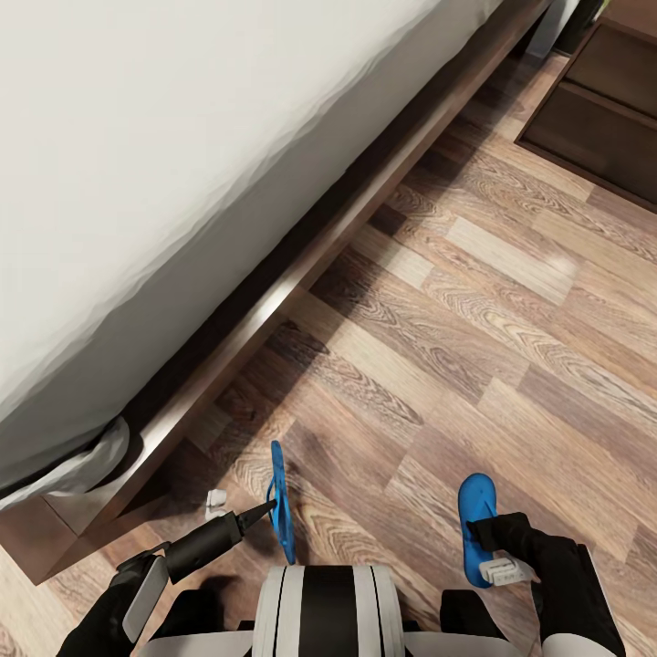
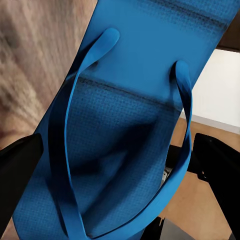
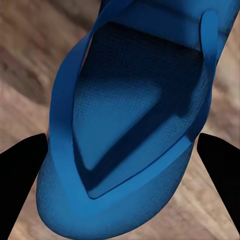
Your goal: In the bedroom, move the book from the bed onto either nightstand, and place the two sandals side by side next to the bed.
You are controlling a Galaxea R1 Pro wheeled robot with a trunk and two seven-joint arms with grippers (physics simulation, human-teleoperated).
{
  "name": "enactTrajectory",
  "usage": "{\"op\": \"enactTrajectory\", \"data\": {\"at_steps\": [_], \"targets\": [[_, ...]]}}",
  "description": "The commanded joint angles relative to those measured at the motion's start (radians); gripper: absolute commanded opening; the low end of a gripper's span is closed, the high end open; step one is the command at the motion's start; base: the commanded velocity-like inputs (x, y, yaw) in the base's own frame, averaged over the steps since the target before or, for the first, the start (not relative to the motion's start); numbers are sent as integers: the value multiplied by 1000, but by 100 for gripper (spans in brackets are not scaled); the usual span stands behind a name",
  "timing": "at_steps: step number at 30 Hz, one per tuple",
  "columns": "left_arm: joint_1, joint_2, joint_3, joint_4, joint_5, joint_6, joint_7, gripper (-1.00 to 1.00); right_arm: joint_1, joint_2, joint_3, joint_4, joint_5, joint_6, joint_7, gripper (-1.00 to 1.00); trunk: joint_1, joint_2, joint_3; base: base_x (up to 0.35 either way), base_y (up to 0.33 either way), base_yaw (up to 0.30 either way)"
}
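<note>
This is a bedroom in a home. It has a big low bed with a dark brown wooden frame (image 1: 301,265) and plain white mattress (image 1: 164,182), a brown wood-plank floor (image 1: 474,319), and a dark brown wooden cabinet with drawers (image 1: 602,109).

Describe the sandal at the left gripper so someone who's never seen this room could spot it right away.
Start at the big bed with its dark wooden frame, then drop to the wood floor beside its near corner. There the left gripper holds a bright blue sandal. Unlike the other sandal at the right gripper, it stands on edge, showing thin.
</note>
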Motion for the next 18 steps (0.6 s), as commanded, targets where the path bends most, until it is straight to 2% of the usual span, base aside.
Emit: {"op": "enactTrajectory", "data": {"at_steps": [1,18], "targets": [[0,0,0,0,4,9,-2,-100,-1,1,-3,-1,-5,-4,0,-100,0,0,0,0,0,0],[0,0,0,0,4,9,-2,-100,-1,1,-3,0,-5,-4,0,-100,0,0,0,0,0,0]]}}
